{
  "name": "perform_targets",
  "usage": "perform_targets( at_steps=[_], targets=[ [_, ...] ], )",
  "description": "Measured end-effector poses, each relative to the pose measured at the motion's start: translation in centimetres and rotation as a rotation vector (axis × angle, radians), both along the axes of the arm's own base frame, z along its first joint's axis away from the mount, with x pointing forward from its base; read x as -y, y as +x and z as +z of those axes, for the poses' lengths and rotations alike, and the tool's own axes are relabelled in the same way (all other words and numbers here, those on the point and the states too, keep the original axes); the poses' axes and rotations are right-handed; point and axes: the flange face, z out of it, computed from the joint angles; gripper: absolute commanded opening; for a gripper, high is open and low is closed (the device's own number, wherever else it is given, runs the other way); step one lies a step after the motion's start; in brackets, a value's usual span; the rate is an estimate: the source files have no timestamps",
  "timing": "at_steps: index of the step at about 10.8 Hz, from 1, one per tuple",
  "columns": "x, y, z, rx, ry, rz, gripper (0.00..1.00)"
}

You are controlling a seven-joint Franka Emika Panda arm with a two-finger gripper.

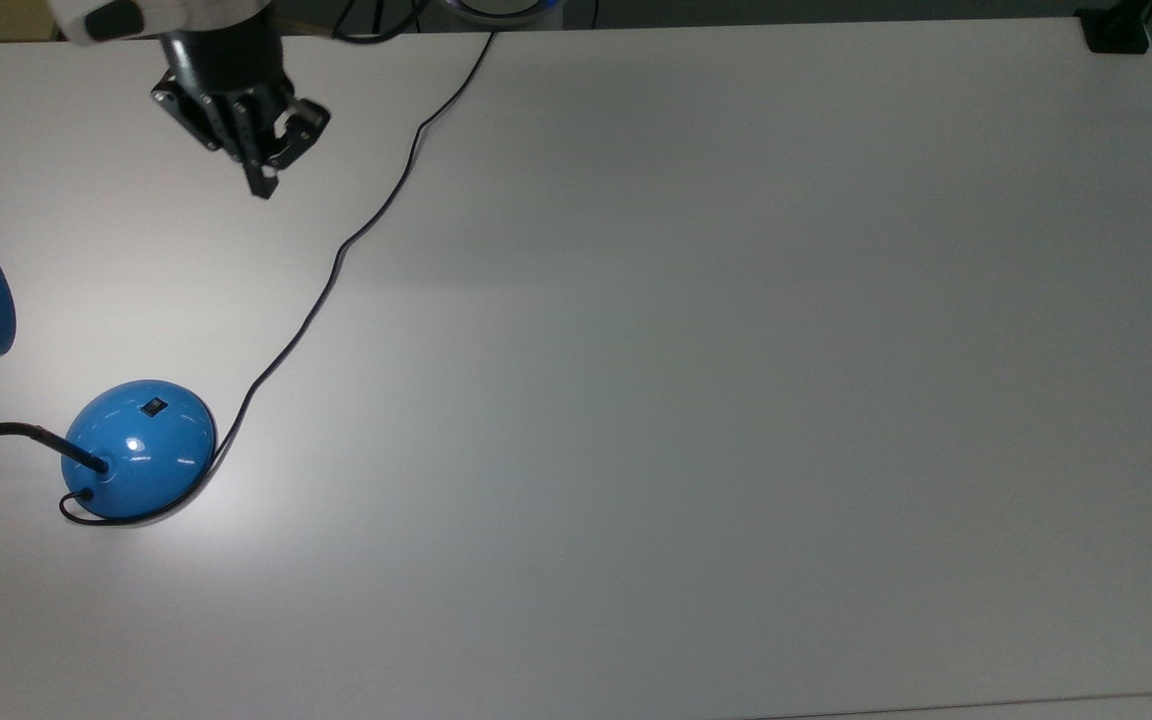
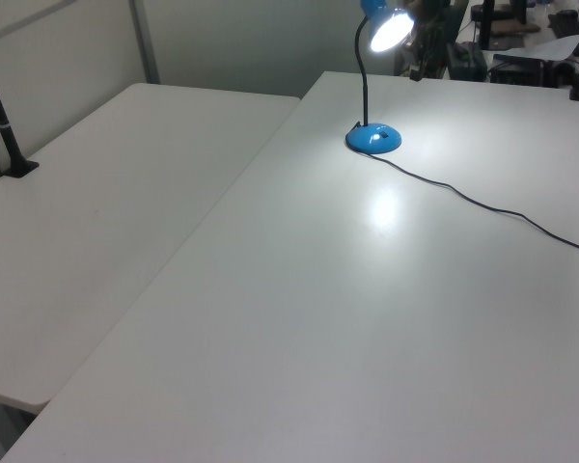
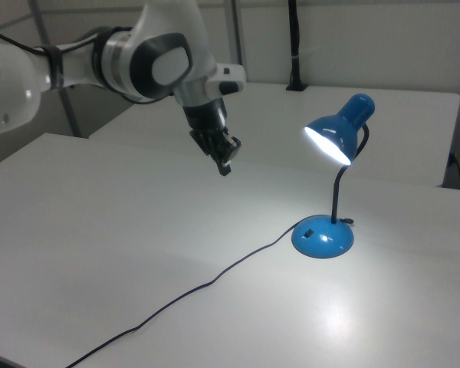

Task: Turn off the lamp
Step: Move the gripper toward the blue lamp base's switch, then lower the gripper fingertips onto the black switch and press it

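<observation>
Franka Panda arm (image 3: 100, 61): glossy white rounded links, grey-black joint cap, dark seam bands; black gripper (image 3: 225, 167) with slim black jaws.

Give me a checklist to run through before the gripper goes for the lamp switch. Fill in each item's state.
1. Lamp lit, so the job remains: ok, the shade glows.
2. Switch exposed on the base: ok, nothing covers it.
3. Gripper empty: ok, it holds nothing.
4. Fingers together for a poke: ok, they look shut in the top view.
5. Gripper over the switch: not ok, it hangs well off from the base in the right view.
6. Cord clear of the path: cannot tell, it runs beside the base on the top view's right.
</observation>
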Motion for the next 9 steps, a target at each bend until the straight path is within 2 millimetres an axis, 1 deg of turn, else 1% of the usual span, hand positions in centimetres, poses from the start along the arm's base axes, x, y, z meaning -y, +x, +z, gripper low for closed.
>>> perform_targets(
  at_steps=[1,2,4,5,7,9],
  targets=[
    [2.2,0.7,-2.1,0.028,-0.002,-0.051,0.00],
    [3.9,1.4,-4.6,0.047,-0.003,-0.091,0.00],
    [6.0,3.0,-9.6,0.090,-0.006,-0.144,0.00],
    [6.9,3.7,-11.3,0.124,-0.008,-0.174,0.00],
    [8.3,4.5,-14.0,0.173,-0.010,-0.220,0.00],
    [8.7,5.2,-16.2,0.206,-0.007,-0.254,0.00]
  ],
)
